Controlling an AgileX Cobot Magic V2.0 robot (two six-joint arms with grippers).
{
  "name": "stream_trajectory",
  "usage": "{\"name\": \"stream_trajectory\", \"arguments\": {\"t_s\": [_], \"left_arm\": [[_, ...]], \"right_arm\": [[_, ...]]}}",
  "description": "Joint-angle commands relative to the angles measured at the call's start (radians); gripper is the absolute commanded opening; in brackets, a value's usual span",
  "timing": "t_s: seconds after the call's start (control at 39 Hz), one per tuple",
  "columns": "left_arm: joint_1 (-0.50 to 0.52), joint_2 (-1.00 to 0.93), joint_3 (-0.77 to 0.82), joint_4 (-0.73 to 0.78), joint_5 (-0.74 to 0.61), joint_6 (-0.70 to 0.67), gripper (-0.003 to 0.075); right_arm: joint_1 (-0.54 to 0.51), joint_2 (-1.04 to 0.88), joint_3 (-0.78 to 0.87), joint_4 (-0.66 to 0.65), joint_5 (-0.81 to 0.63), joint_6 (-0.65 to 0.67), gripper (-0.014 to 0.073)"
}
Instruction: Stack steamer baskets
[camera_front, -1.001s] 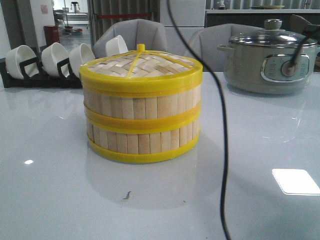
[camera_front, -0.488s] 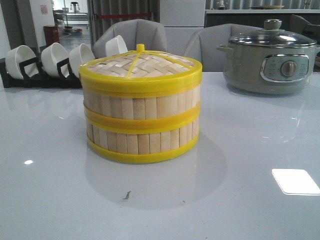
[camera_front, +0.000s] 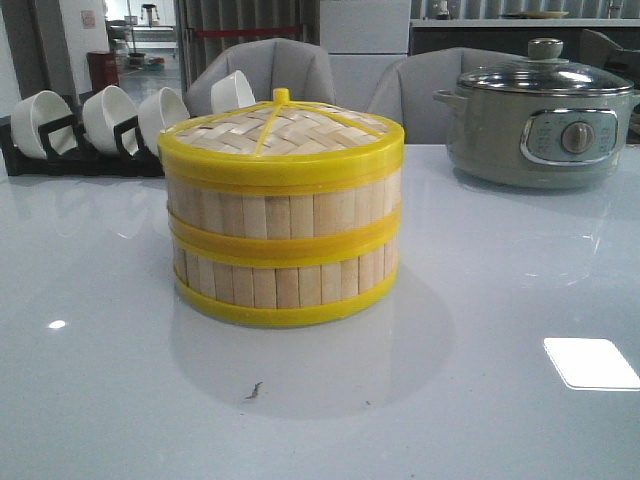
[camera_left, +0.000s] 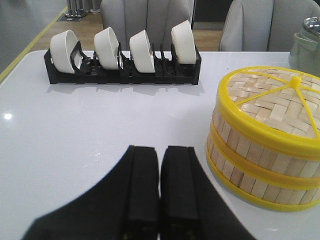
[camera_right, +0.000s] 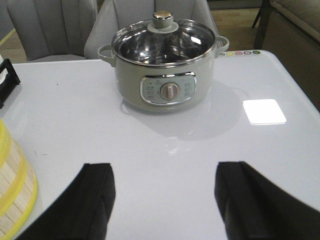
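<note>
Baskets (camera_front: 282, 245) are sitting stacked and lidded beside the closed left hand (camera_left: 159, 192), the wide-open right hand (camera_right: 164, 200) holding nothing, stacking looking finished.

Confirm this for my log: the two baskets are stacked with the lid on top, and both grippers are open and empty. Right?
Not quite. The baskets are stacked with the lid on top, and the right gripper is open and empty, but the left gripper is shut, with nothing between its fingers. The left wrist view shows it.
</note>
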Motion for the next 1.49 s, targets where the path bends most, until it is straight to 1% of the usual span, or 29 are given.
{"name": "stream_trajectory", "arguments": {"t_s": [0.0,0.15,0.28,0.38,0.54,0.62,0.64,0.69,0.74,0.77,0.8,0.82,0.85,0.98,1.46], "left_arm": [[0.002,0.003,-0.031,-0.004,-0.087,-0.005,0.0087],[0.002,0.003,-0.031,-0.004,-0.087,-0.005,0.0087],[0.002,0.003,-0.031,-0.004,-0.087,-0.005,0.0087],[0.002,0.003,-0.031,-0.004,-0.087,-0.005,0.0087],[0.002,0.003,-0.031,-0.004,-0.087,-0.005,0.0087],[0.002,0.003,-0.031,-0.004,-0.087,-0.005,0.0087],[0.002,0.003,-0.031,-0.004,-0.087,-0.005,0.0087],[0.002,0.003,-0.031,-0.004,-0.087,-0.005,0.0087],[0.002,0.003,-0.031,-0.004,-0.087,-0.005,0.0087],[0.002,0.003,-0.031,-0.004,-0.087,-0.005,0.0087],[0.002,0.003,-0.031,-0.004,-0.087,-0.005,0.0087],[0.002,0.003,-0.031,-0.004,-0.087,-0.005,0.0087],[0.002,0.003,-0.031,-0.004,-0.087,-0.005,0.0087],[0.002,0.003,-0.031,-0.004,-0.087,-0.005,0.0087],[0.002,0.003,-0.031,-0.004,-0.087,-0.005,0.0087]], "right_arm": [[-0.027,-0.104,0.076,-0.01,-0.117,-0.004,0.0538],[-0.056,-0.244,0.232,-0.01,-0.135,-0.004,0.0538],[-0.057,-0.333,0.339,-0.01,-0.159,-0.004,0.0538],[-0.057,-0.383,0.382,-0.01,-0.167,-0.004,0.0538],[-0.057,-0.401,0.388,-0.01,-0.183,-0.004,0.0523],[-0.057,-0.401,0.388,-0.01,-0.181,-0.004,0.0448],[-0.057,-0.401,0.388,-0.01,-0.179,-0.004,0.0402],[-0.057,-0.401,0.388,-0.01,-0.179,-0.004,0.0292],[-0.057,-0.401,0.388,-0.01,-0.179,-0.004,0.0159],[-0.057,-0.401,0.388,-0.01,-0.178,-0.004,0.0079],[-0.057,-0.401,0.388,-0.01,-0.178,-0.004,0.0029],[-0.057,-0.401,0.388,-0.01,-0.178,-0.004,0.0063],[-0.057,-0.401,0.388,-0.01,-0.179,-0.004,0.0075],[-0.057,-0.401,0.388,-0.01,-0.176,-0.004,0.0051],[-0.056,-0.401,0.388,-0.01,-0.16,-0.004,0.0051]]}}
